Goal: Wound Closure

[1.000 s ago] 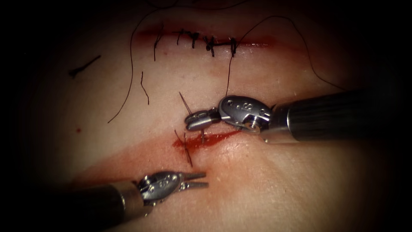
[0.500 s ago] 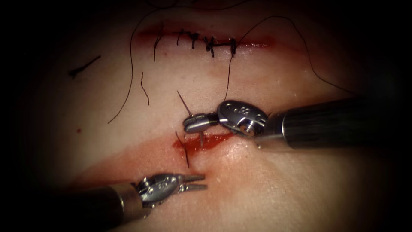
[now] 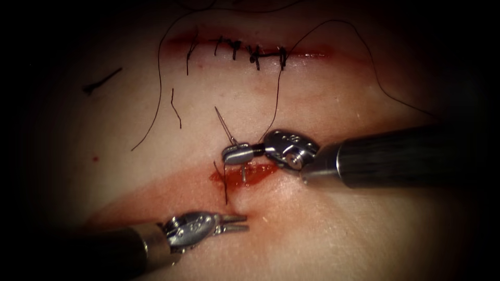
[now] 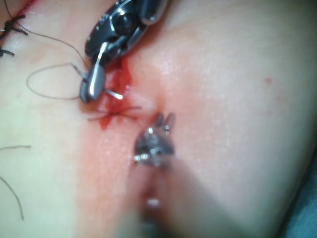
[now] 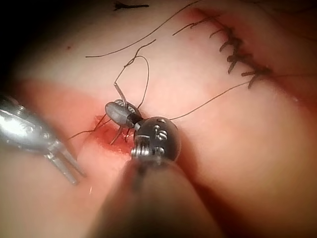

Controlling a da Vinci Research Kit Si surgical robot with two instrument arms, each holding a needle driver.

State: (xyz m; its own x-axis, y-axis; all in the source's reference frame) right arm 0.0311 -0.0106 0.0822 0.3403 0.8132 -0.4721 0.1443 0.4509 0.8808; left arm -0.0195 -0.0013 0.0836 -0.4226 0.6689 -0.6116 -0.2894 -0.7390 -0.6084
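My right tool (image 3: 237, 154) comes in from the right, its jaws shut on the curved needle (image 3: 225, 126) about mid-curve. One thin end of the needle rises up and to the left. The other end (image 3: 243, 175) points down into the open lower cut (image 3: 255, 171), at the red fluid; I cannot tell whether it pierces the tissue. The same grip shows in the right wrist view (image 5: 118, 111) and the left wrist view (image 4: 91, 87). My left tool (image 3: 244, 222) lies below the cut, jaws open and holding nothing (image 4: 165, 119).
One dark stitch (image 3: 225, 182) crosses the lower cut just left of the needle. Thread (image 3: 276, 99) runs from the stitched upper cut (image 3: 250, 52) down to the right tool. Loose thread loops (image 3: 159, 78) and cut ends (image 3: 101, 80) lie on the tissue at left.
The right tool has shifted down and left and rolled its wrist, with the needle's lower end still pointing down into the cut. The left tool has barely moved.
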